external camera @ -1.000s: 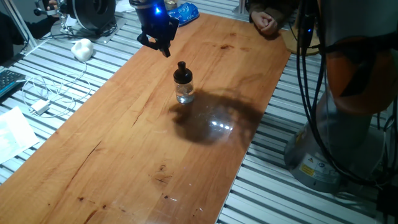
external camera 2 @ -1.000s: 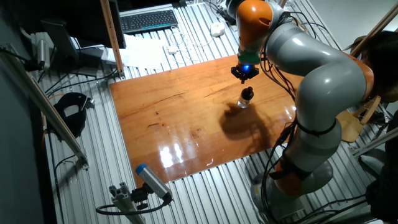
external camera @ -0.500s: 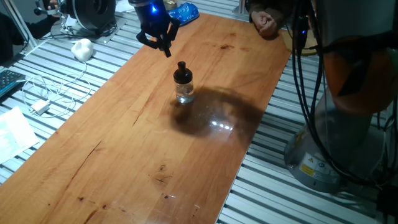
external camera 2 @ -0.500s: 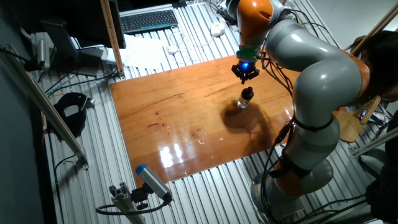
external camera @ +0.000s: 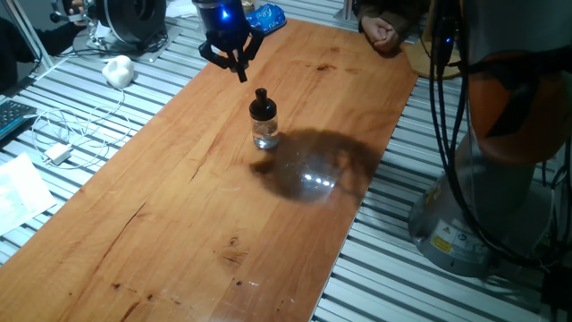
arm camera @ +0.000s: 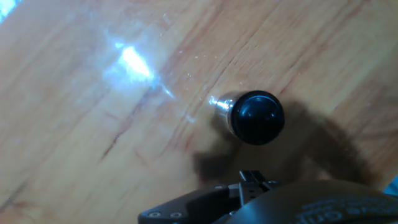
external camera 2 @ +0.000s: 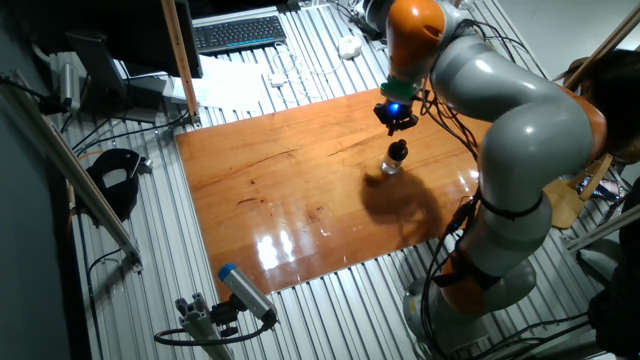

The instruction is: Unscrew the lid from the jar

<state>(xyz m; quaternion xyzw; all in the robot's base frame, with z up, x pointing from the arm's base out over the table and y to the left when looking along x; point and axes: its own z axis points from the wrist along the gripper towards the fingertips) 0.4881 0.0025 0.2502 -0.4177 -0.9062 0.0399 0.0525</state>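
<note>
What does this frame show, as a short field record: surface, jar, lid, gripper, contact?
surface: wooden table
jar: clear glass jar, upright on the table, near its middle
lid: black lid with knob, on the jar
gripper: gripper above the jar, off to one side; shut
contact: none; the gripper is clear of the lid
task state: lid not yet off

One jar (external camera: pixel 264 131), one lid (external camera: pixel 261 104), one keyboard (external camera 2: pixel 239 33).
</note>
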